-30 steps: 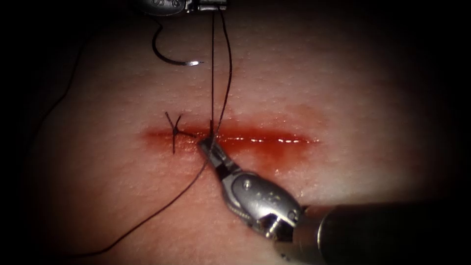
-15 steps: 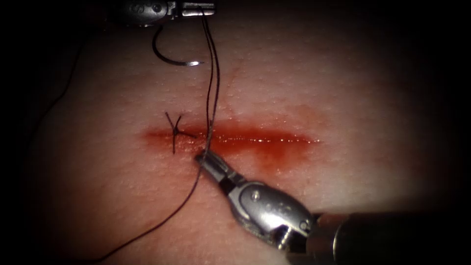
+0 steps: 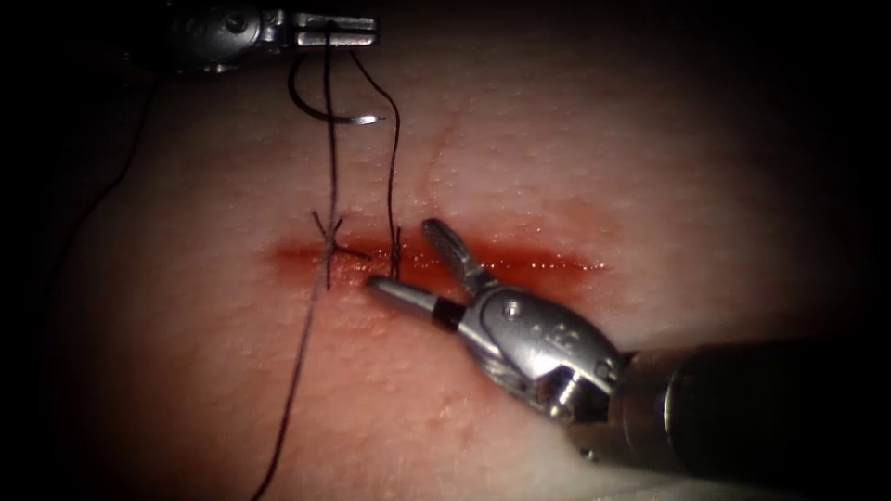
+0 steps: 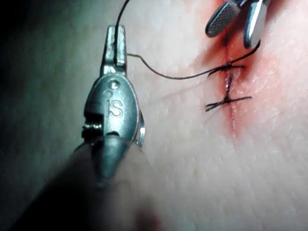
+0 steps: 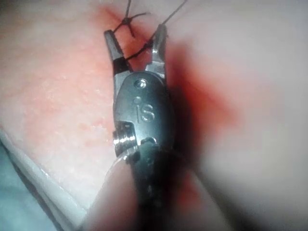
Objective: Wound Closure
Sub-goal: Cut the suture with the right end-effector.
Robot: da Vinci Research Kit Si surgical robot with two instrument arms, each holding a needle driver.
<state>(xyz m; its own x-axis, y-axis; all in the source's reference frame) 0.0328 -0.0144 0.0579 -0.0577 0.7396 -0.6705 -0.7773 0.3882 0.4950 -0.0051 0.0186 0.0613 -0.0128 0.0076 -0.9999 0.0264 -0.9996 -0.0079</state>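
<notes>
The needle (image 3: 325,107) lies free on the tissue (image 3: 575,167) near its far edge, well above the cut (image 3: 520,264), its curve bowed downward and its bright tip pointing right; neither tool holds it, and it is not in the tissue; the left tool's jaws pass just above it.

The thread (image 3: 327,167) runs from the left tool (image 3: 329,30) in two strands; one drops straight down past the finished stitch (image 3: 329,249) at the left end of the cut and trails on toward the near edge of the tissue; the other curves right and comes down to the second stitch (image 3: 395,252), just right of the first; in the left wrist view the thread (image 4: 163,74) sweeps from the jaws across to that stitch (image 4: 226,67), with the finished stitch (image 4: 228,100) beside it.

The left tool (image 4: 115,43) has its jaws pressed together on the thread, at the far edge of the tissue.

The right tool (image 3: 418,264) sits at the cut with its jaws spread wide and holding nothing; one jaw lies across the red fluid (image 3: 501,278) of the cut, the other rests on the near side, the second stitch near their tips; the right wrist view shows the same tool (image 5: 136,39) gaping, with the knotted stitch (image 5: 127,21) just beyond the tips.
</notes>
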